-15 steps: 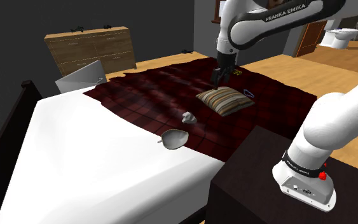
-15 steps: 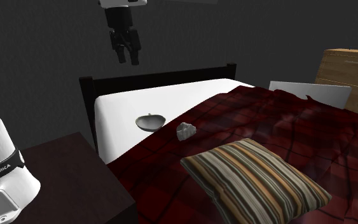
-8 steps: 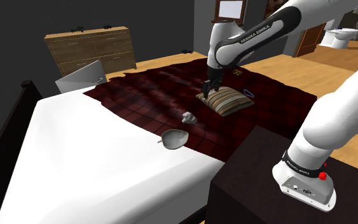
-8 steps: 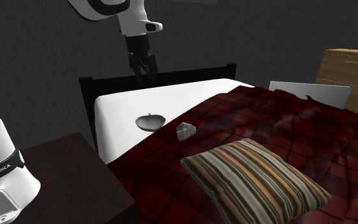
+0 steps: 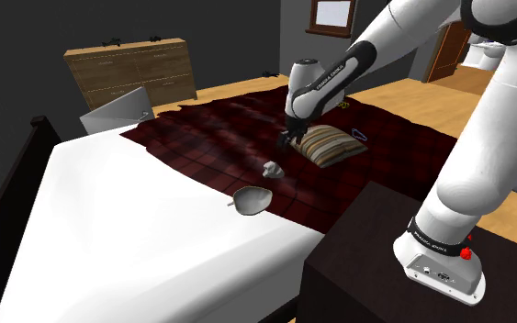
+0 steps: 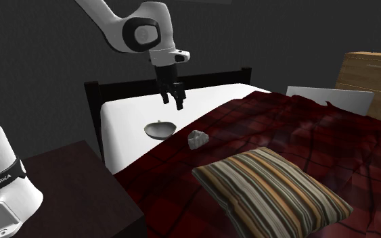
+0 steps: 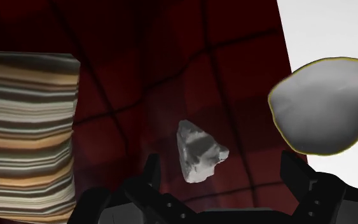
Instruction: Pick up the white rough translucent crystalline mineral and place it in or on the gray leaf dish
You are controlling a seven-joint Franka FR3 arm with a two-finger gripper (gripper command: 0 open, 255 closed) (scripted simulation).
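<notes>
Mineral (image 7: 199, 153): small whitish-grey lump, rough, faceted, roughly triangular. Lay on dark red plaid blanket (image 5: 219, 128), between grey leaf dish (image 7: 323, 105) and striped pillow (image 5: 330, 144), touching neither. Gripper (image 6: 172, 103) hovered above mineral, fingers spread wide, nothing held.

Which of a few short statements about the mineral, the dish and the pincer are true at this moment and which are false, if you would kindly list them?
1. The pincer is open and holds nothing. True.
2. The whitish mineral lies in the grey dish. False: it lies on the dark red blanket beside the dish, which is empty.
3. The mineral lies between the striped pillow and the dish. True.
4. The striped pillow covers the dish. False: it lies on the blanket, apart from the dish.
</notes>
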